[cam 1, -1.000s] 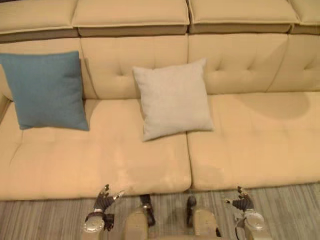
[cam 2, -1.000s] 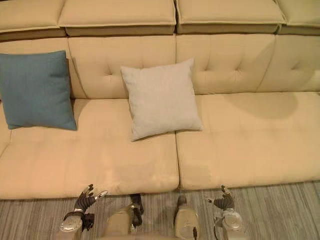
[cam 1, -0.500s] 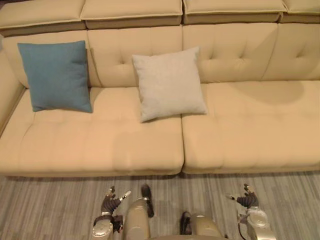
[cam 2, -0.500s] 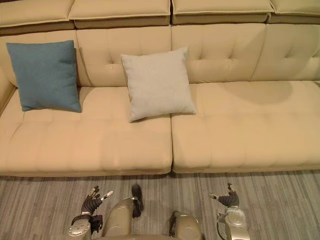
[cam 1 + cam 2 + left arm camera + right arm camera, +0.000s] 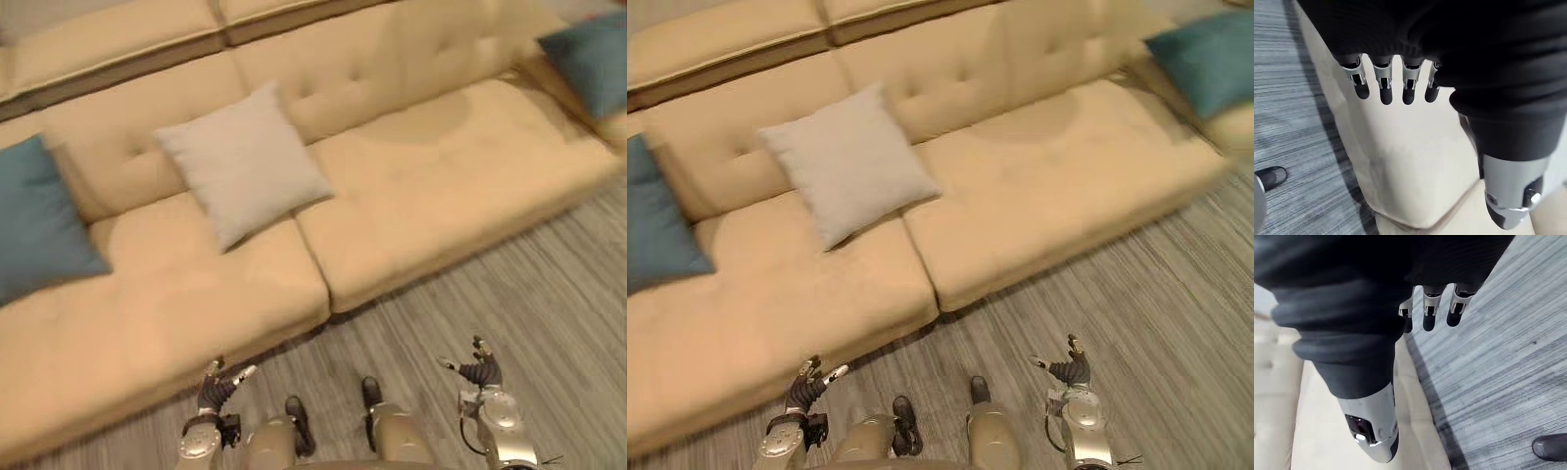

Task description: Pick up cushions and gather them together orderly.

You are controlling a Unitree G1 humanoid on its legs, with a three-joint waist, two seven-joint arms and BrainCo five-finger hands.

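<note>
A pale grey cushion (image 5: 242, 162) leans on the backrest near the middle of the beige sofa (image 5: 431, 186). One blue cushion (image 5: 39, 230) leans at the sofa's left end, and another blue cushion (image 5: 593, 61) lies at the far right end. My left hand (image 5: 214, 390) hangs low by the sofa's front edge, open and empty; its fingers (image 5: 1386, 88) are relaxed in the left wrist view. Over the floor at the lower right, my right hand (image 5: 478, 372) is open and empty too, with its fingers (image 5: 1429, 316) loose in the right wrist view.
Grey striped floor (image 5: 549, 294) stretches in front of the sofa and widens toward the right. The sofa's right seat (image 5: 1058, 181) between the grey cushion and the far blue one is bare.
The camera has swung to the right and tilted, so the sofa now runs at a slant and a second blue cushion has come into sight at the far right. Both hands stay low and open.
</note>
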